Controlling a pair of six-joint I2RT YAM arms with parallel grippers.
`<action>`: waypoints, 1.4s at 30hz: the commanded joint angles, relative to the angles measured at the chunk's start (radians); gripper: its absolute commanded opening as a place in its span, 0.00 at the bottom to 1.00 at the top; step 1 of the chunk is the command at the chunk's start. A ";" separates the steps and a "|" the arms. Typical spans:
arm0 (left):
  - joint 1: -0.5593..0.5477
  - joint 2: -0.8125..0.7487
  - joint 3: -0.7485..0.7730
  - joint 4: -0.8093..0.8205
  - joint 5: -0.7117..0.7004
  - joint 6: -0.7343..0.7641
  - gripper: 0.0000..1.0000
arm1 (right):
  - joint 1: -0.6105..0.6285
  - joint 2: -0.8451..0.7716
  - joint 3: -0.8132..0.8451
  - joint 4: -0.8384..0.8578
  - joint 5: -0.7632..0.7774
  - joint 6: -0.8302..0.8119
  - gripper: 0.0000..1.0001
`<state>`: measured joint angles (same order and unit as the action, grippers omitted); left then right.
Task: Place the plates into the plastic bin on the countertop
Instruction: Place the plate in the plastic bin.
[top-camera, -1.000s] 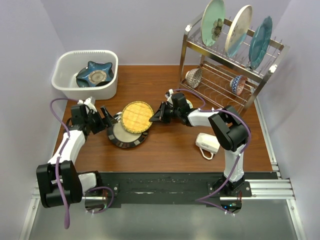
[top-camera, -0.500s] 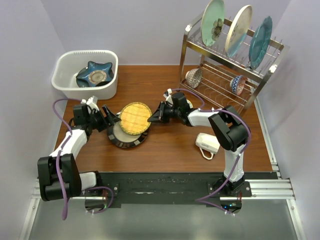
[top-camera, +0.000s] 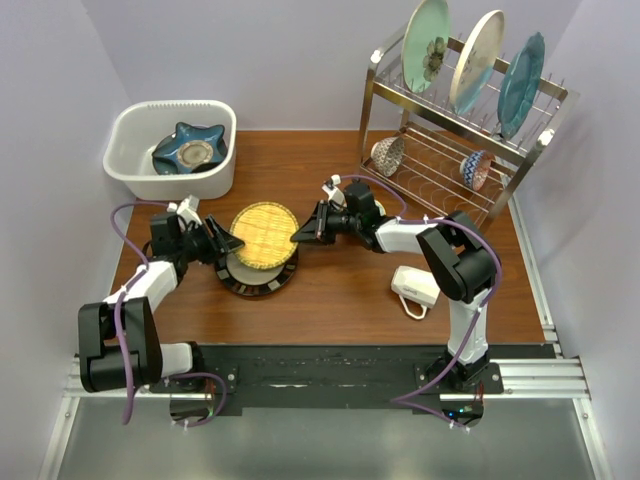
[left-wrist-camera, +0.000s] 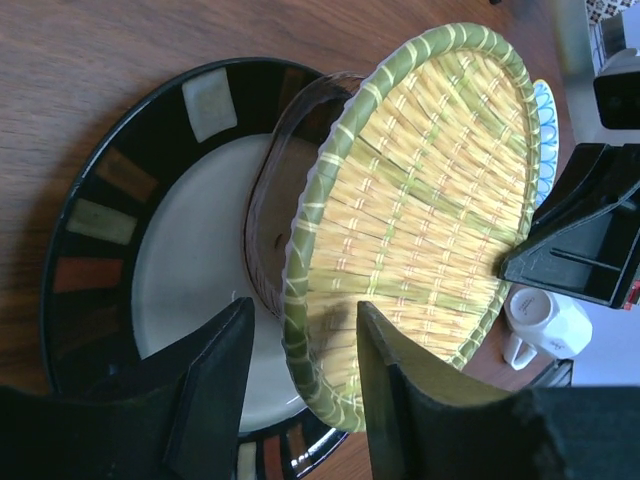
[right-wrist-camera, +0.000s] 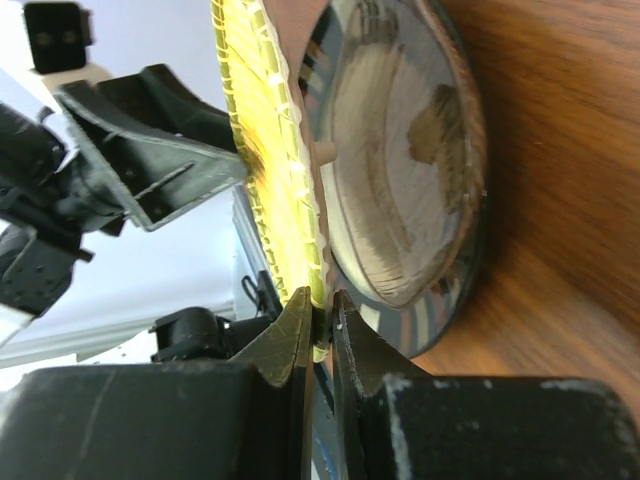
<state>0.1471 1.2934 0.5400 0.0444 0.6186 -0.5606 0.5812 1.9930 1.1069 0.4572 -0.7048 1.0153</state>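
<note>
- Lying on its side toward the front right of the countertop (top-camera: 340, 305), a white mug (top-camera: 415, 287) sits just beside the right arm's elbow.
- Left of centre, a black-rimmed plate (top-camera: 240, 283) with coloured squares lies flat. Much of it is covered by what rests on it.
- Over it stands the woven plate (top-camera: 262, 232), yellow with a green rim and tilted off the flat.
- A brown translucent dish (left-wrist-camera: 265, 200) shows between the two. It is mostly hidden, and whether it is joined to the woven plate cannot be told.
- The right gripper (right-wrist-camera: 320, 305) pinches the woven plate's right rim, fingers pressed together on it.
- The left gripper (left-wrist-camera: 303, 320) has its fingers spread to either side of the left rim. A gap shows on the outer side, and no contact can be made out.
- At the back left corner, the plastic bin (top-camera: 125, 165) holds a blue star-shaped plate (top-camera: 190, 148), its nearer points hidden by the wall.
- At the back right, a wire dish rack (top-camera: 540, 145) carries a pale green floral plate (top-camera: 427, 45), cut off at the top of the picture, a cream plate (top-camera: 475, 62) and a dark teal plate (top-camera: 520, 72), all upright. Two patterned bowls (top-camera: 388, 155) sit below, half lost behind the wires.
</note>
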 joint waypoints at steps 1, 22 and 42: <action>-0.011 0.017 -0.018 0.120 0.072 -0.042 0.47 | -0.001 -0.062 0.024 0.113 -0.071 0.040 0.01; -0.012 -0.003 0.077 0.037 0.046 -0.019 0.00 | -0.001 -0.118 0.028 -0.080 -0.009 -0.110 0.83; -0.009 0.037 0.313 -0.095 0.032 0.016 0.00 | -0.001 -0.165 0.002 -0.209 0.053 -0.221 0.94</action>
<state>0.1364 1.3193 0.7612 -0.0441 0.6392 -0.5739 0.5770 1.8820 1.0977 0.2649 -0.6678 0.8295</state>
